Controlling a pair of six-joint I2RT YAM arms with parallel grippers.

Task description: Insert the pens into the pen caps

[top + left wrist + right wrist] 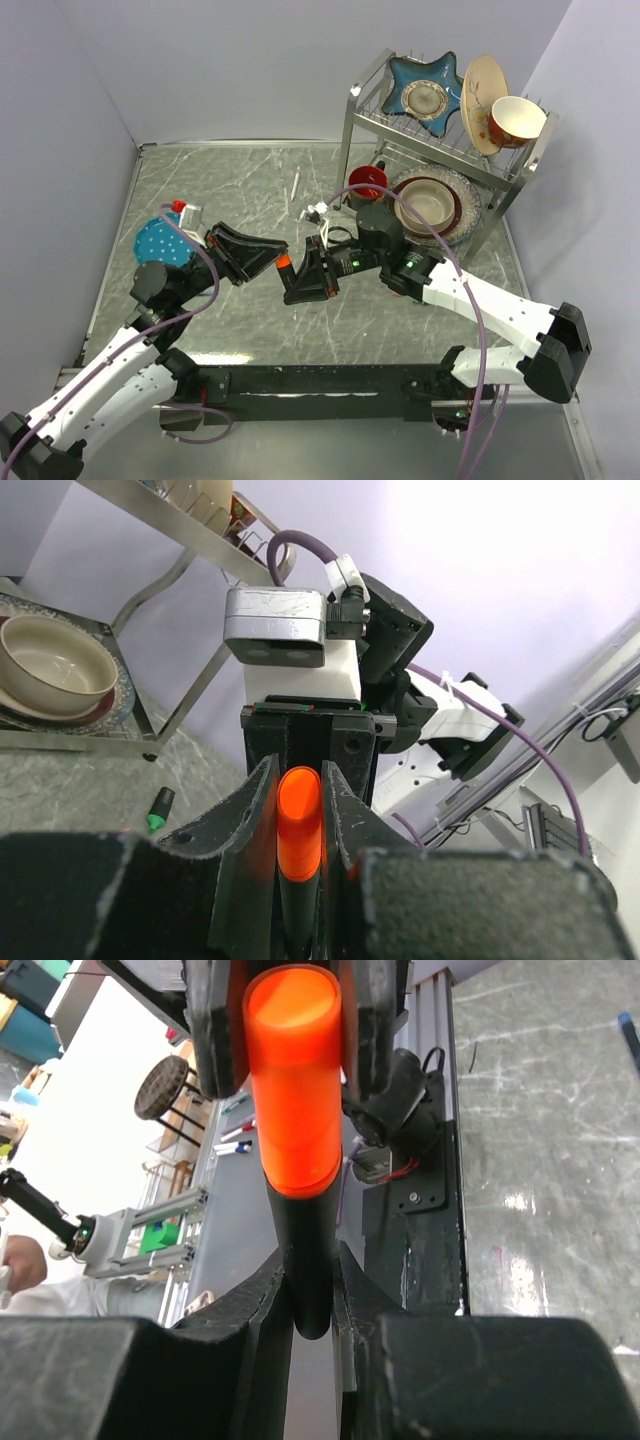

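From above, the two arms meet near the middle of the counter (230, 180). The left pincer (275, 257) comes in from 9 o'clock and the right pincer (292, 271) from 3 o'clock. The orange cap (284, 263) sits right between their tips. A thin white pen (295, 185) lies on the counter at 12 o'clock from the cap. The dish rack (355, 120) stands at 1 o'clock and a blue plate (160, 245) lies at 9 o'clock.

From the left wrist, the left pincer is narrow. Its fingers (245, 830) press on both sides of the orange cap. A green-tipped marker (158, 810) lies on the counter at 9 o'clock from the cap, near the rack's foot.

From the right wrist, the right pincer is narrow too, and it squeezes the black marker (308, 1250). The orange cap sits on the marker's far end, at 12 o'clock. The left pincer's fingers touch both sides of the cap.
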